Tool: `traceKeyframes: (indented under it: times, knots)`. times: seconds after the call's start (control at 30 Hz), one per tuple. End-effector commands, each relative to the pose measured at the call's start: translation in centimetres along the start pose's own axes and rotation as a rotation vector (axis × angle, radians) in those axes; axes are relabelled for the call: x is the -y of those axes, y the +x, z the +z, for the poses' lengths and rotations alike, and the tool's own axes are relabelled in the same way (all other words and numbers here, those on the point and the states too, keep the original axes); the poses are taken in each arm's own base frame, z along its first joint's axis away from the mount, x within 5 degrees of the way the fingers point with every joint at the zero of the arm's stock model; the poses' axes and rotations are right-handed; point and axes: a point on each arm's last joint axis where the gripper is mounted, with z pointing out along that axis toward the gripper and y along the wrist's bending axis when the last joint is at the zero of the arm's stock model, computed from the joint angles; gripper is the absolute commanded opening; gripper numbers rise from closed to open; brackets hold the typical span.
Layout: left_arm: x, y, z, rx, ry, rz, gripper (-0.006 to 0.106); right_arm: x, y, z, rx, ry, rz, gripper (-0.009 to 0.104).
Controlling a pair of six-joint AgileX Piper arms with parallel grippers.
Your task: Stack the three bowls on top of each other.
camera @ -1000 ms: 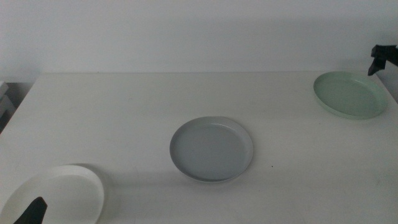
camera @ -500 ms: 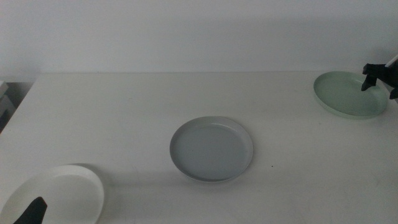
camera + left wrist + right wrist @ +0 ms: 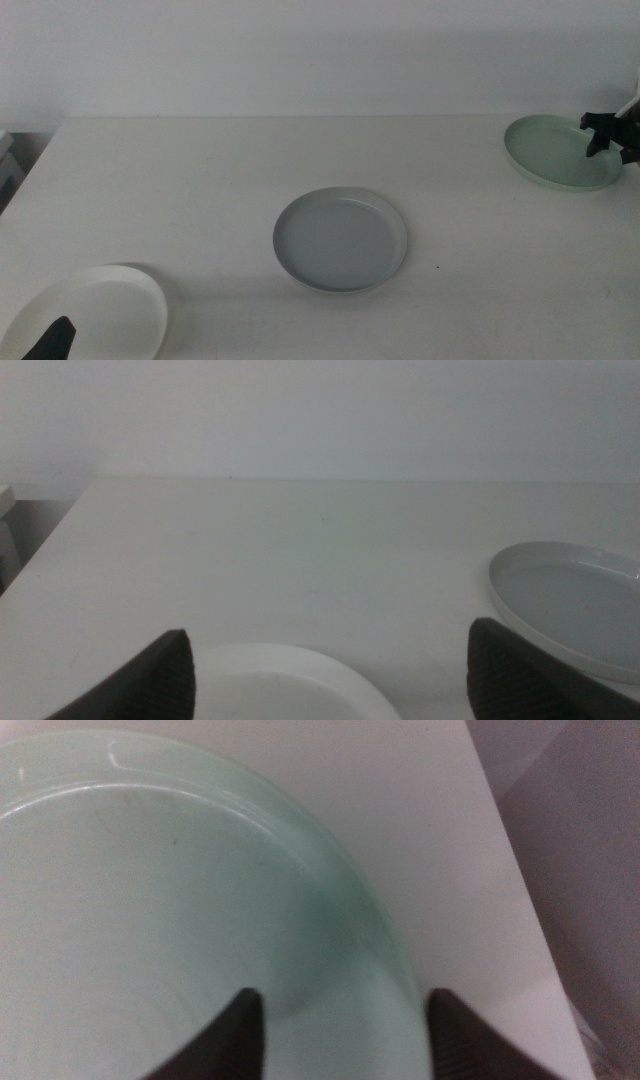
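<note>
At the lower left of the middle view the white bowl (image 3: 90, 315) sits at the worktop's (image 3: 200, 180) near corner, and the left gripper (image 3: 55, 340) waits just over its near rim exactly as it did a second ago. In its own wrist view the fingers (image 3: 150, 680) stand wide apart with the white bowl's rim between them, holding nothing.

In the centre of the frame the grey bowl (image 3: 340, 240) lies flat and alone, unmoved, well apart from the other two. It looks like the natural base for the stack.

At the upper right the change is plain. The right gripper (image 3: 605, 135), which a second ago hung above the far edge of the mint green bowl (image 3: 560, 152), has come down and inward and now sits at that bowl's right rim. The bowl itself has not shifted. In the right wrist view the fingers (image 3: 245, 1035) are spread, one over the inside of the bowl and one over or just outside its rim; whether either touches it cannot be told. Nothing is gripped yet.

So no bowl is stacked so far, and the right arm appears to be lining up a pinch on the green rim as the first pickup.
</note>
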Motion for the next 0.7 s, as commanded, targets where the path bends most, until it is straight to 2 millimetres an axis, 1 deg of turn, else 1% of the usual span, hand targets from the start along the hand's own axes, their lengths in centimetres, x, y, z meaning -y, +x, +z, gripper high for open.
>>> traceKeyframes:
  times: [0.0,0.17,0.23,0.3,0.37,0.43,0.5,0.6,0.67]
  knots:
    - [0.0,-0.6,-0.1,0.087,0.004,-0.017,0.089,-0.3,-2.5,-4.3,0.14,0.001,-0.021,0.03]
    - [0.0,-0.6,-0.1,0.087,0.004,-0.017,0.089,-0.2,-2.3,-4.3,0.118,0.007,-0.026,0.001]
    - [0.0,-0.6,-0.1,0.087,0.004,-0.017,0.089,-0.2,-2.2,-4.4,0.105,0.008,-0.03,0.0]
    - [0.0,-0.6,-0.1,0.087,0.004,-0.017,0.089,-0.3,-2.2,-4.9,0.096,0.007,-0.036,0.0]
    - [0.0,-0.6,-0.1,0.087,0.004,-0.017,0.089,-0.5,-2.4,-6.1,0.104,-0.001,-0.04,0.0]
    - [0.0,-0.6,-0.1,0.087,0.004,-0.017,0.089,-1.0,-2.7,-7.7,0.119,-0.032,-0.038,0.0]
    - [0.0,-0.6,-0.1,0.087,0.004,-0.017,0.089,-1.6,-2.5,-8.9,0.119,-0.069,-0.056,0.0]
    - [0.0,-0.6,-0.1,0.087,0.004,-0.017,0.089,-3.1,-1.1,-10.7,0.13,-0.144,-0.089,0.0]
    - [0.0,-0.6,-0.1,0.087,0.004,-0.017,0.089,-4.5,0.2,-12.3,0.152,-0.193,-0.103,0.0]
